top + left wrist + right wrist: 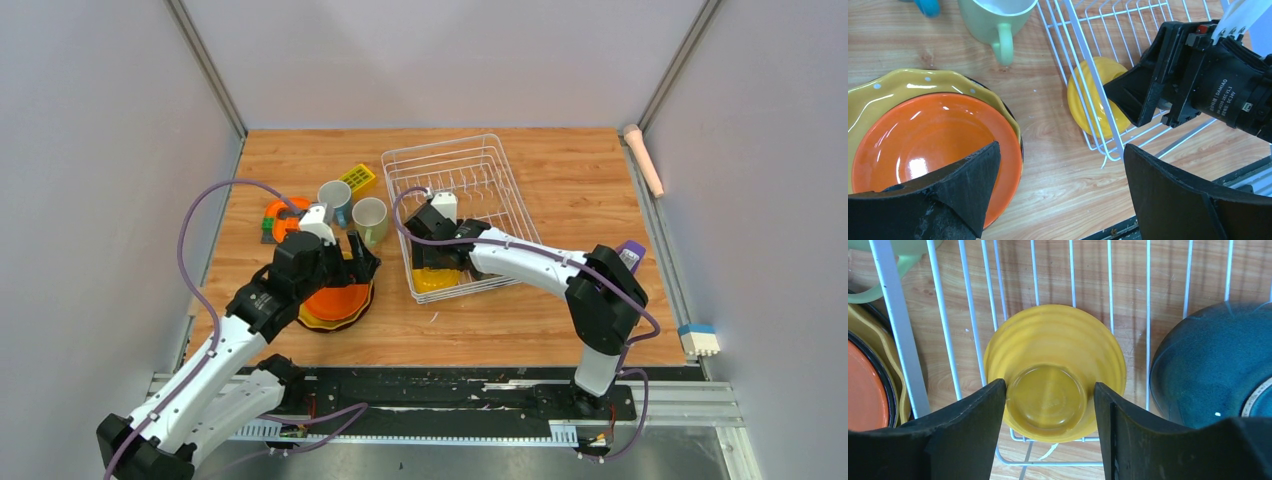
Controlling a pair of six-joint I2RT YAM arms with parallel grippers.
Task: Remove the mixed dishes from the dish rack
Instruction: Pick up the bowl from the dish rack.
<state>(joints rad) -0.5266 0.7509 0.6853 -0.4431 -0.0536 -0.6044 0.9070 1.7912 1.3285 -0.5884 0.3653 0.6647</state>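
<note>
Rack: white wire rectangular dish rack (899, 325) sits on the wooden table (560, 180), right of centre, with two bowls in its near end.
Yellow bowl: round ribbed yellow bowl (1055, 345) lies in the rack's near left corner, its foot ring turned toward the right wrist camera.
Dark bowl: round blue-black glazed bowl (1203, 365) lies in the rack just beside the yellow bowl, on its right in the wrist view; the two look apart.
Right gripper: right gripper (1050, 405) is down inside the rack, one finger on each side of the yellow bowl's foot ring. The jaws stand parted; whether the pads press the bowl cannot be told.
Left gripper: left gripper (1060, 195) hangs released, jaws spread wide, over the far right edge of the plate stack, holding nothing.
Plates: glossy orange round plate (923, 145) lies on top of a yellow scalloped plate (908, 80), stacked on the table left of the rack.
Mugs: pale green ceramic mug (998, 20) stands upright on the table just beside the rack's left wall; blue mug (334, 198) stands upright next to it, farther left.
Other items: small yellow studded brick (358, 179) lies behind the mugs; orange round gadget (283, 220) lies left of them.
</note>
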